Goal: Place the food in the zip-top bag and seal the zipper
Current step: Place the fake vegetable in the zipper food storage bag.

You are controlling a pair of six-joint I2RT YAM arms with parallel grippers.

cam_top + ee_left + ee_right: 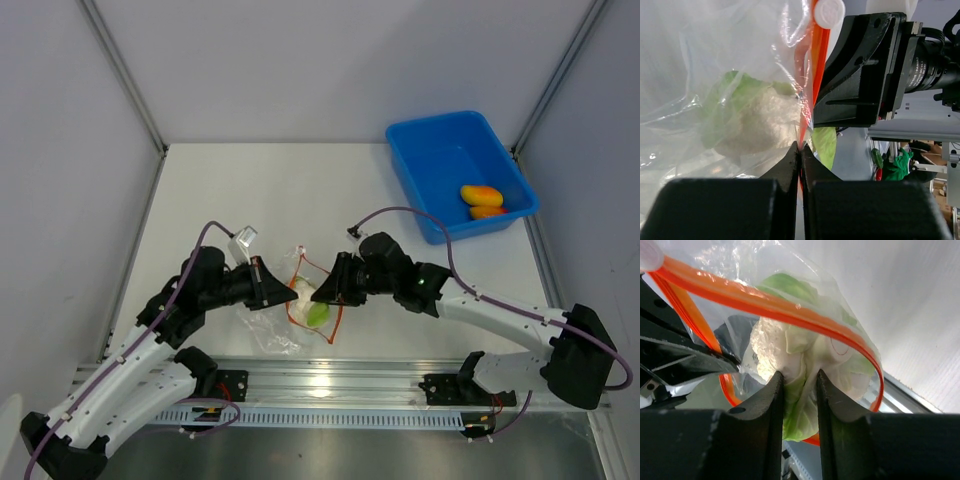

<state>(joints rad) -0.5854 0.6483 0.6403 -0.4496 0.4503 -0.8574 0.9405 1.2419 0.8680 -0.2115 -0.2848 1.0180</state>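
Loading step, first item. Left hand pinched shut on zipper, holding bag open at 6 o'clock of surface. Right hand clamped on cauliflower, inside mouth. Next: release, fetch orange pieces from bin, 2 o'clock.

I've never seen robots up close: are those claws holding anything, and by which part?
The left gripper pinches the zip-top bag by its orange zipper at the mouth. The right gripper grips the cauliflower by its green leafy end.
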